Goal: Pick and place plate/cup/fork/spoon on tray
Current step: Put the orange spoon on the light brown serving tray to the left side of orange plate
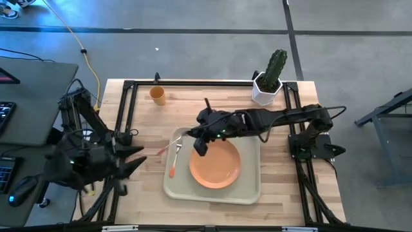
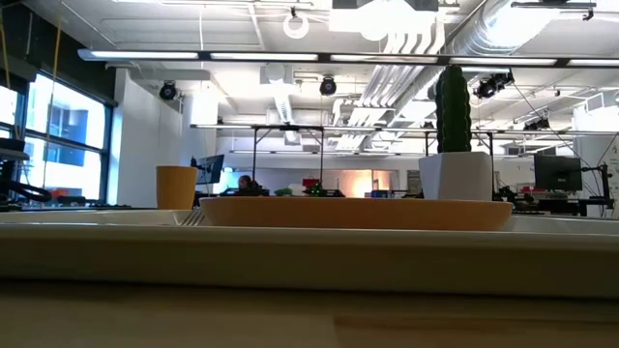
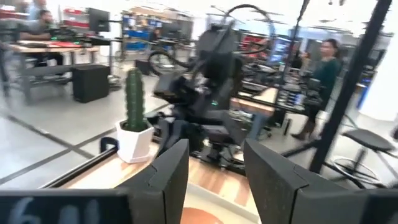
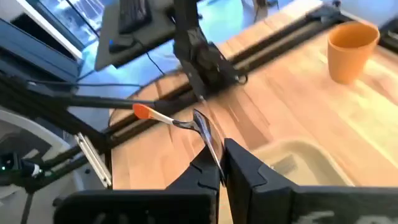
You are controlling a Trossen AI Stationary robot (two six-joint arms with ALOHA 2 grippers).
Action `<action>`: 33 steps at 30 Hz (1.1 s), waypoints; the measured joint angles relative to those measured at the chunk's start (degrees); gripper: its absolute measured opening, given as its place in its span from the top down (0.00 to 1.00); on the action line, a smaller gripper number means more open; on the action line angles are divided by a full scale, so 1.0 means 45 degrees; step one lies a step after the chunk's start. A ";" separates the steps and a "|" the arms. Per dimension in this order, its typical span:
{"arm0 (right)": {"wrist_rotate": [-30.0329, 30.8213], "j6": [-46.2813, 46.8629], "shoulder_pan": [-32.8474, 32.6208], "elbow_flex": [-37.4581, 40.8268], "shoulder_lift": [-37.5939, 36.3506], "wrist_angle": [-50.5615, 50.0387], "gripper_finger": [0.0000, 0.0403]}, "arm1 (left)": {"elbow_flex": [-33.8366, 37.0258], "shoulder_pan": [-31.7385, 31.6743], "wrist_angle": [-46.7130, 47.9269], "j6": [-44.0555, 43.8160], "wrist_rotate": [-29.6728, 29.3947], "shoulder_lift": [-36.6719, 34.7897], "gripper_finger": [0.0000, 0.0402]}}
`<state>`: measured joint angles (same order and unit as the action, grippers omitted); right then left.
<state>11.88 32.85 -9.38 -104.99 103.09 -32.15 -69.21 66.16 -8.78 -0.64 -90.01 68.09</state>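
Pinched between our right gripper's (image 4: pixel 222 163) closed dark fingers, the small spoon (image 4: pixel 186 124) with its silver metal bowl and slim orange-red handle is hanging over the far-left corner of the large pale beige-green rectangular plastic tray (image 1: pixel 251 193). We are judging the job about half done: the round shallow orange plastic plate (image 1: pixel 215 165) and the orange-handled fork (image 1: pixel 174 162) are already lying on that tray, while the small orange plastic tumbler cup (image 1: pixel 158 95) is waiting well apart on the wooden table (image 1: pixel 309 193). Our left gripper (image 3: pixel 214 174) is moving with fingers parted over the table's left side.

Wooden table (image 1: pixel 283 193) under tray (image 1: pixel 252 193), cup (image 1: pixel 158 95), pot (image 1: pixel 264 94)
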 joint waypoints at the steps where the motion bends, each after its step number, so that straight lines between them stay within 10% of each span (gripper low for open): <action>1: -0.0088 0.0106 -0.0014 0.0000 0.0033 -0.0365 1.00 | 0.0000 -0.0171 0.0334 -0.0482 0.0015 0.0006 0.66; 6: -0.0308 0.0392 -0.0320 0.0029 0.0063 -0.1906 1.00 | 0.0000 -0.1140 0.2903 -0.4243 0.1503 0.0007 0.70; 14: -0.2163 -0.0266 -0.0765 0.0024 0.0067 -0.3169 1.00 | 0.0005 -0.3882 0.8096 -1.0786 0.7460 0.0286 0.70; 33: -0.4464 -0.1293 0.0794 0.0015 0.0223 -0.4614 1.00 | 0.0010 -0.8985 0.9793 -1.1090 1.4064 0.2190 0.74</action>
<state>-8.21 27.03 -5.81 -104.92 104.09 -52.91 -69.17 25.73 35.29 -50.55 -26.72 77.94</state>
